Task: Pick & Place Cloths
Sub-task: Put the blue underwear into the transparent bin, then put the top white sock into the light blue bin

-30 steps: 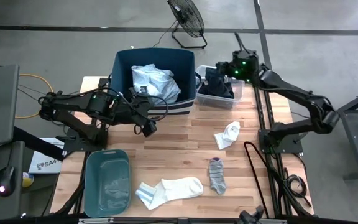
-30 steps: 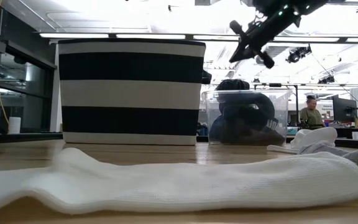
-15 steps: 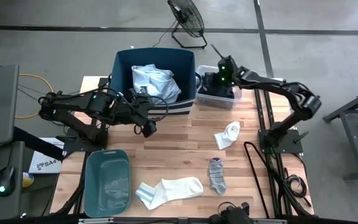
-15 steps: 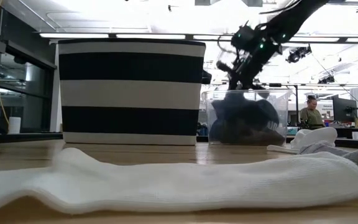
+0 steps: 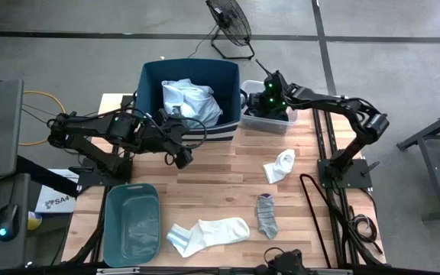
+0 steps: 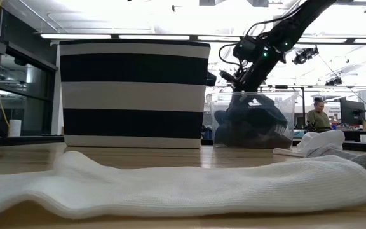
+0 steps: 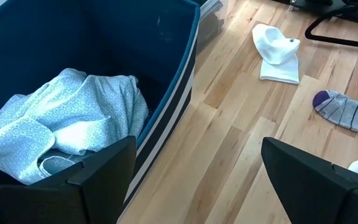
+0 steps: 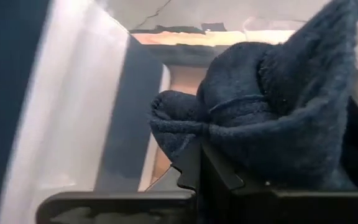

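Observation:
A clear plastic tub at the table's far right holds dark navy and black cloths. My right gripper reaches down into it and is shut and empty against a navy cloth. The light blue shirt lies in the navy striped bin. My left gripper hovers open just in front of that bin, touching nothing. Two white socks and a grey sock lie flat on the table. My right gripper touches a gathered fold of the navy cloth with its two shut fingers. It comes from above, slanting in from the table's right. Folds lie against the fingertips. The cloth still lies on the pile in the clear tub.
A teal plastic tub stands at the table's near left corner. The striped bin sits next to the clear tub along the far edge. Bare wood lies in the table's middle. A fan stands on the floor beyond the table.
My right gripper has swung from high above the clear tub's right side toward the table's left and down into the tub, onto the dark cloths. The left arm and the socks have stayed put.

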